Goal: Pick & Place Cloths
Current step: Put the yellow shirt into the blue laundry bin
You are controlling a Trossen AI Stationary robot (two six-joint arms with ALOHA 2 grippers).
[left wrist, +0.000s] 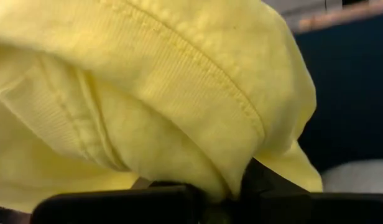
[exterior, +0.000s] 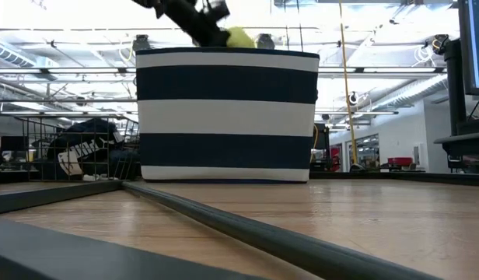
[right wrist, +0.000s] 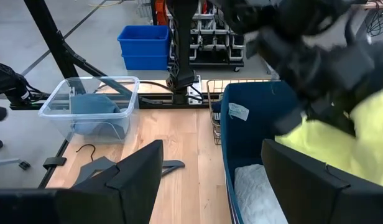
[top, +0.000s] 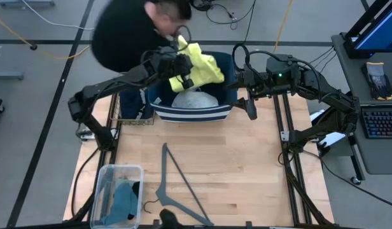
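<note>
The yellow cloth [top: 201, 69] hangs bunched over the navy-and-white striped basket [top: 193, 113] at the table's far edge. My left gripper [top: 182, 66] is shut on it above the basket's left half. In the low view, the gripper [exterior: 199, 22] and a bit of yellow cloth [exterior: 239, 36] show above the basket's rim. A white cloth [top: 195, 98] lies on the basket's floor. My right gripper [top: 250, 105] is open beside the basket's right wall; in its wrist view [right wrist: 210, 186] the fingers stand to either side of that wall without touching it. My left gripper [left wrist: 222, 194] pinches the yellow cloth between its two fingers at a thick fold of several layers beside a stitched hem [left wrist: 232, 163]. The cloth billows over the fingers and hides the pads. It hangs lifted clear above the white cloth [left wrist: 359, 177], slack.
A person [top: 135, 28] leans over the table's far edge behind the basket. A wire basket [top: 133, 109] with dark cloth stands left of the striped basket. A clear bin [top: 117, 173] with teal rags sits at the near left. A grey hanger [top: 177, 184] lies on the wood.
</note>
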